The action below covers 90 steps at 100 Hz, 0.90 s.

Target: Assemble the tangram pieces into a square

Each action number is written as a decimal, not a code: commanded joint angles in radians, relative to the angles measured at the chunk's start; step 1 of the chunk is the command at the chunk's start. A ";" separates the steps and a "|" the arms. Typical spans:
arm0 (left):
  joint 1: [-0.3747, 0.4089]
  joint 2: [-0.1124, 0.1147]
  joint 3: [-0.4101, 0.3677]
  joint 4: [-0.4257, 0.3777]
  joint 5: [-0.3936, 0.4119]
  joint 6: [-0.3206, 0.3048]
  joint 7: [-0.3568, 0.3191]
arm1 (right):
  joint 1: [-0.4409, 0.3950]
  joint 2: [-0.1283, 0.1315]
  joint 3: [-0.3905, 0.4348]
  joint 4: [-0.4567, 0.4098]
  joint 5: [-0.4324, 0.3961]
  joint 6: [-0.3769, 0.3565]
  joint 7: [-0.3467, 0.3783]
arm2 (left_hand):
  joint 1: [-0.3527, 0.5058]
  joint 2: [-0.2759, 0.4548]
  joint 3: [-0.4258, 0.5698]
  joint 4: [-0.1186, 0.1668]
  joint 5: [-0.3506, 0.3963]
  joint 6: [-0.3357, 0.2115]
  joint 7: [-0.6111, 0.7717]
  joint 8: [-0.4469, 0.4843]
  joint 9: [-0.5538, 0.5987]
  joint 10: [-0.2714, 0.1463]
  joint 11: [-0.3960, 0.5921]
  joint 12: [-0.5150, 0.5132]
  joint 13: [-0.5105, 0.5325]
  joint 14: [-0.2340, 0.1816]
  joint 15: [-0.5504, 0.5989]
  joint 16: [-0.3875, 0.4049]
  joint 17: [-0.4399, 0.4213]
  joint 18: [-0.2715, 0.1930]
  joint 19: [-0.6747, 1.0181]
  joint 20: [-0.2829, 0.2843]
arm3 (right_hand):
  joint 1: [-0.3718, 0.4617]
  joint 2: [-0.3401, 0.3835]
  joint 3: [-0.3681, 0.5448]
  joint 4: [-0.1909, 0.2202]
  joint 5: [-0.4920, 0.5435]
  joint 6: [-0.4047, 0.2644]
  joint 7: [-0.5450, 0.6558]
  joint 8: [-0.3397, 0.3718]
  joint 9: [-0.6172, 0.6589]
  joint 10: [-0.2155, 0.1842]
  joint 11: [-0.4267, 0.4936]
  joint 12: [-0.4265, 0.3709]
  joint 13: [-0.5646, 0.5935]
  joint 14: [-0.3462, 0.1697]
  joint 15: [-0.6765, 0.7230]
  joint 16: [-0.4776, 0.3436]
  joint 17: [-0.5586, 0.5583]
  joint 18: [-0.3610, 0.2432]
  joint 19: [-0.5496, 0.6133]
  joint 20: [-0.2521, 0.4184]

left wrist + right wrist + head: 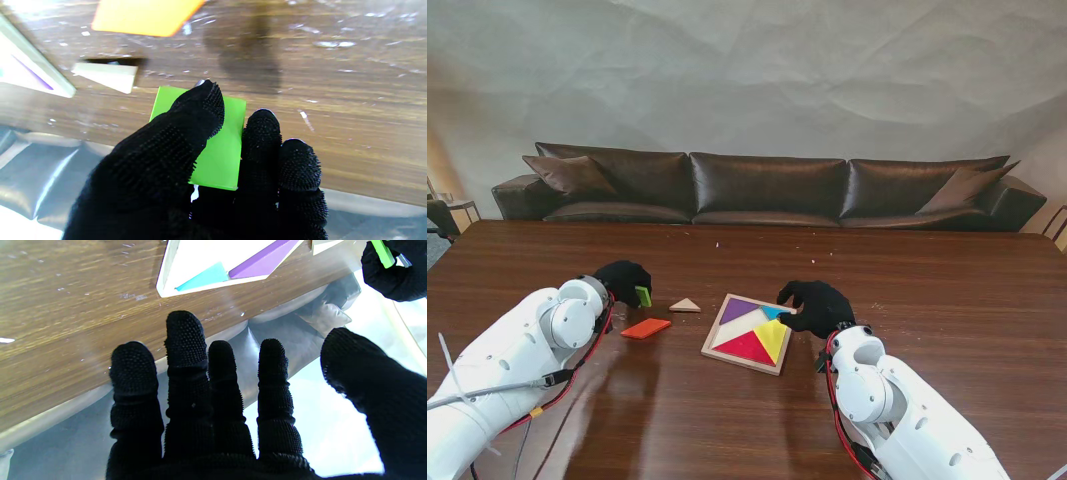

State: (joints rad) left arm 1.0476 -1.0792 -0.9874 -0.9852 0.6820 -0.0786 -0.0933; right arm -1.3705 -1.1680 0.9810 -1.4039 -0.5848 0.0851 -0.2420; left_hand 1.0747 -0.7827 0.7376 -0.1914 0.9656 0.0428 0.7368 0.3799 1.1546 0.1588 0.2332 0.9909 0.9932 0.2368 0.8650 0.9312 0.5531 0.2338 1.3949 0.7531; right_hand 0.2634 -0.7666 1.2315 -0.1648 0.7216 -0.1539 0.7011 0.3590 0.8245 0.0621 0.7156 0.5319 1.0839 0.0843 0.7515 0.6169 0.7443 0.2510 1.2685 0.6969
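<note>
Our left hand [186,160] gripped the green square [220,150]; our right hand [213,396] hung open-fingered at the tray's [715,335] three o'clock. Placement pending; next we would carry it trayward.

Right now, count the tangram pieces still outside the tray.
3. The green square is held in the left robot hand; the orange piece and the tan triangle lie on the table left of the tray. More may be hidden.
</note>
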 commanded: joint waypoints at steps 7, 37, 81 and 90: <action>0.001 0.004 -0.010 -0.071 -0.013 0.019 -0.052 | -0.001 -0.003 -0.002 0.001 0.001 -0.004 0.017 | 0.023 0.087 0.052 0.023 0.069 0.029 0.089 0.031 0.053 0.053 0.056 0.009 0.014 0.001 0.037 -0.006 0.002 0.002 0.053 0.021 | 0.013 0.036 0.009 0.000 -0.002 0.007 0.002 -0.012 0.000 0.018 -0.005 -0.014 0.012 0.006 0.018 0.007 -0.130 -0.020 0.044 0.017; -0.036 0.011 0.048 -0.153 -0.043 0.050 -0.165 | 0.003 -0.003 0.003 0.005 0.004 0.006 0.022 | 0.016 0.098 0.045 0.024 0.057 0.028 0.085 0.046 0.043 0.047 0.060 0.014 0.014 -0.013 0.038 -0.009 0.010 -0.001 0.049 0.021 | 0.013 0.041 0.007 0.001 -0.003 0.008 0.002 -0.013 0.000 0.019 -0.005 -0.015 0.011 0.007 0.018 0.007 -0.132 -0.019 0.044 0.017; -0.156 -0.025 0.250 -0.134 -0.146 0.101 -0.189 | 0.014 -0.004 0.017 0.029 0.018 0.015 0.027 | 0.009 0.107 0.034 0.024 0.036 0.029 0.085 0.082 0.042 0.043 0.059 0.020 0.016 -0.021 0.040 -0.009 0.023 -0.004 0.053 0.025 | 0.017 0.044 0.007 0.002 -0.001 0.012 0.002 -0.014 0.000 0.024 -0.005 -0.015 0.009 0.012 0.021 0.007 -0.138 -0.016 0.044 0.017; -0.171 -0.035 0.285 -0.129 -0.162 0.106 -0.180 | 0.015 -0.005 0.018 0.032 0.021 0.017 0.026 | 0.008 0.105 0.031 0.023 0.035 0.025 0.089 0.094 0.045 0.043 0.060 0.021 0.021 -0.026 0.043 -0.010 0.031 -0.005 0.057 0.027 | 0.017 0.044 0.006 0.002 -0.002 0.013 0.002 -0.014 -0.002 0.024 -0.006 -0.015 0.009 0.014 0.021 0.007 -0.138 -0.015 0.045 0.018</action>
State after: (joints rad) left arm 0.8836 -1.0882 -0.7101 -1.1096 0.5245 0.0274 -0.2626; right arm -1.3549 -1.1690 0.9977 -1.3740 -0.5667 0.0979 -0.2302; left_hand 1.0747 -0.7827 0.7376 -0.1915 0.9626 0.0460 0.7367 0.4081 1.1546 0.1618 0.2377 0.9909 0.9928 0.2287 0.8745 0.9288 0.5635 0.2338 1.3953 0.7622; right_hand 0.2635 -0.7428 1.2308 -0.1648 0.7216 -0.1429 0.7011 0.3590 0.8245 0.0719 0.7155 0.5318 1.0839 0.0849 0.7581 0.6168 0.7442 0.2510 1.2688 0.6969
